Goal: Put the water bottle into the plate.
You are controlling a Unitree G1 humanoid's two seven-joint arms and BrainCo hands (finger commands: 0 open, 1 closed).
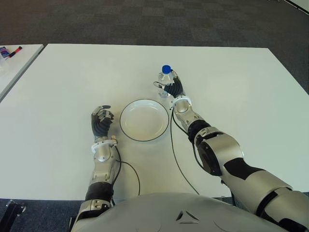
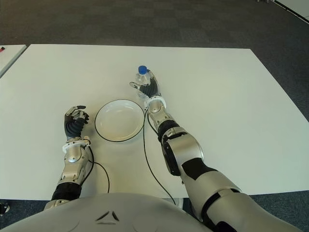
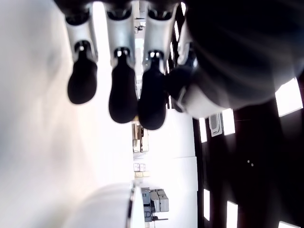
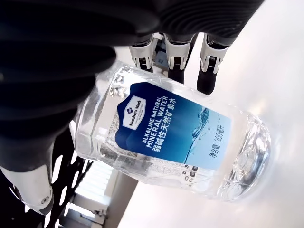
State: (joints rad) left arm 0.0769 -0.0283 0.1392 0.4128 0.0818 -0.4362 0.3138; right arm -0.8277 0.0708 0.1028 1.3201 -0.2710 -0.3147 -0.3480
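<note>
the mineral water bottle (image 1: 165,80) is inside the open right hand (image 1: 172,90) — fingers (image 4: 207,76) behind the label, thumb in front — presumably for carrying upright to the white plate (image 1: 144,120) just beside. the left hand (image 1: 101,121) is seen curled, empty, beside the plate's other side.

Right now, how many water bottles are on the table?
1. The water bottle stands just beyond the plate, with the right hand open around it. No other shows in any view.

Bare table (image 1: 231,87) around plate (image 1: 144,120)
</note>
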